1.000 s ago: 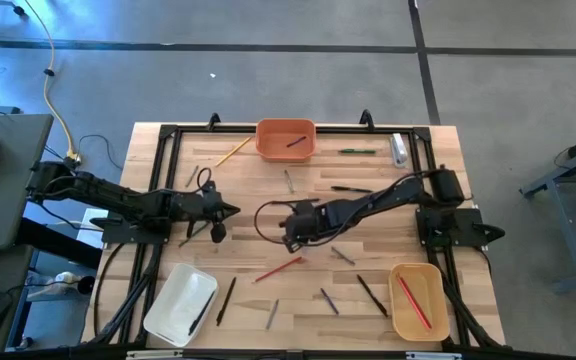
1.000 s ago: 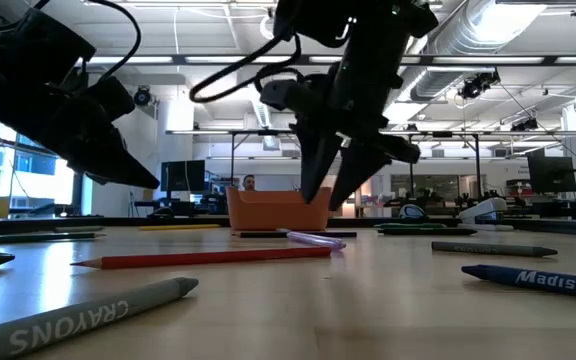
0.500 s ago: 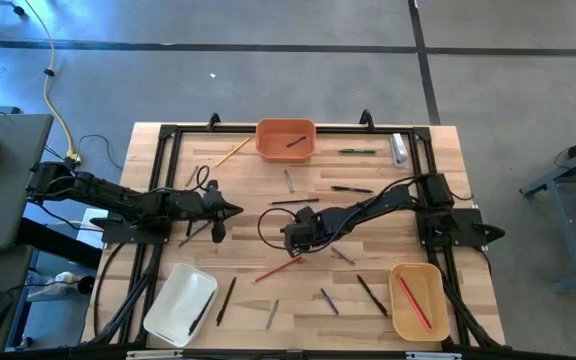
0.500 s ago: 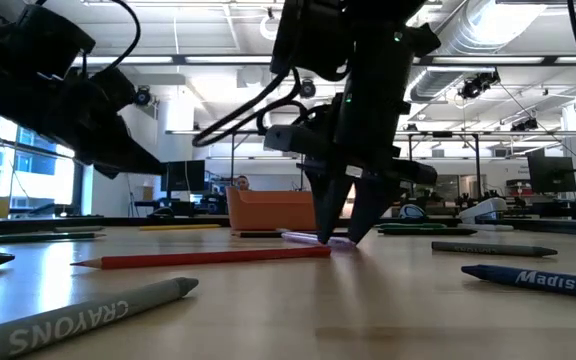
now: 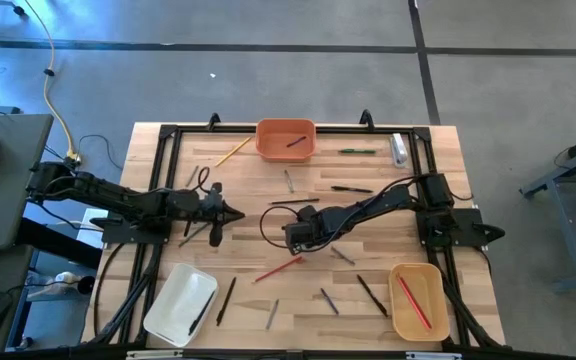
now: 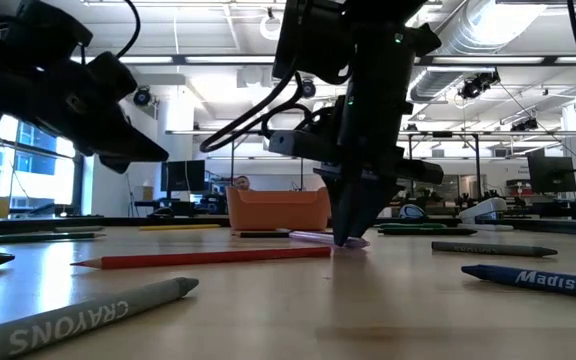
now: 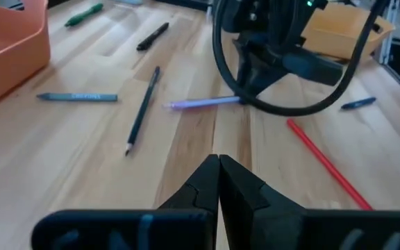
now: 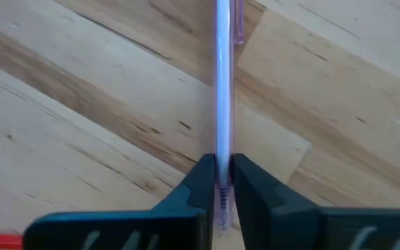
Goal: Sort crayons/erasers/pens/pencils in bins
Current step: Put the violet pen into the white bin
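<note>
A pale purple pen (image 7: 203, 103) lies flat on the wooden table near its middle. My right gripper (image 5: 298, 238) stands over it, pointing down, shut on it (image 8: 222, 83). My left gripper (image 5: 230, 213) hovers shut and empty left of centre, above the table (image 7: 219, 163). The orange bin (image 5: 286, 140) at the far edge holds one dark stick. In the white bin (image 5: 180, 304) at the near left lies a black stick. A red stick rests in the tan bin (image 5: 417, 300) at the near right. My right gripper pinches the purple pen between its two fingers, close to one end of its barrel (image 8: 222, 173). The fingers (image 6: 348, 225) come from above, pointing down, and lie across the pen. The pen lies flat on the table.
A red pencil (image 5: 278, 268) lies just near of my right gripper. Black pens, grey crayons (image 6: 98, 310), a blue crayon (image 6: 538, 280), a green pen (image 5: 358, 151) and a clear tube (image 5: 398, 148) are scattered over the table. A black frame (image 5: 168, 135) runs along the table's edges.
My right gripper has come down to the table with its fingers on either side of the purple pen, then shut on it. The pen has stayed flat where it was. My left gripper has tipped slightly upward in place.
</note>
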You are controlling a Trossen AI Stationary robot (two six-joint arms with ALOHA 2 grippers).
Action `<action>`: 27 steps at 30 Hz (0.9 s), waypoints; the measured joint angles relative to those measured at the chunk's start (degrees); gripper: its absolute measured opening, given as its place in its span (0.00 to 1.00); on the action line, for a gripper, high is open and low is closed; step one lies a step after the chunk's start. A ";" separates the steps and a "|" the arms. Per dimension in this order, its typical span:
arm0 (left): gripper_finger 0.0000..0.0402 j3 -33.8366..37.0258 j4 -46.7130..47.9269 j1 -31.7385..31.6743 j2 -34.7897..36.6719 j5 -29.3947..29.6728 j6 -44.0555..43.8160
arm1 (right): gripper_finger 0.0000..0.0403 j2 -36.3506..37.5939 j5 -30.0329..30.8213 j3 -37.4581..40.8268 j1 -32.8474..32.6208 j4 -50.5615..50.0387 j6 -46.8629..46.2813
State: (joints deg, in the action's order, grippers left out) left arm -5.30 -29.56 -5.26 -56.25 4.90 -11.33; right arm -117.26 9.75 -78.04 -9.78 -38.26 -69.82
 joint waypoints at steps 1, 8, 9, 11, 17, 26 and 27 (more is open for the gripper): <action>0.00 0.00 -0.25 -0.01 0.00 -0.29 0.00 | 0.06 -0.01 -0.07 0.00 0.00 0.08 0.02; 0.00 0.00 -0.42 0.00 0.00 -2.38 -0.48 | 0.06 0.03 0.45 -2.01 -0.04 2.36 0.49; 0.00 0.00 -0.42 0.00 0.00 -2.38 -0.67 | 0.06 0.21 1.03 -2.69 -0.07 3.60 1.78; 0.00 0.00 -0.33 0.00 0.00 -2.38 -1.67 | 0.06 0.47 2.61 -3.82 -0.13 7.91 6.14; 0.00 0.00 -0.55 0.02 0.02 -3.78 -3.37 | 0.06 0.47 7.64 -1.64 0.52 29.75 24.53; 0.00 0.02 -1.76 0.02 5.39 -7.25 -5.01 | 0.06 0.53 2.57 17.44 5.78 83.51 44.94; 0.00 0.02 -1.92 0.02 6.35 -7.12 -5.10 | 0.06 0.53 1.55 20.42 6.53 90.50 46.29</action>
State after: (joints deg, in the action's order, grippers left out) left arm -5.28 -31.48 -5.23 -49.90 -2.22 -16.43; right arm -116.73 11.30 -57.62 -3.25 52.24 -23.53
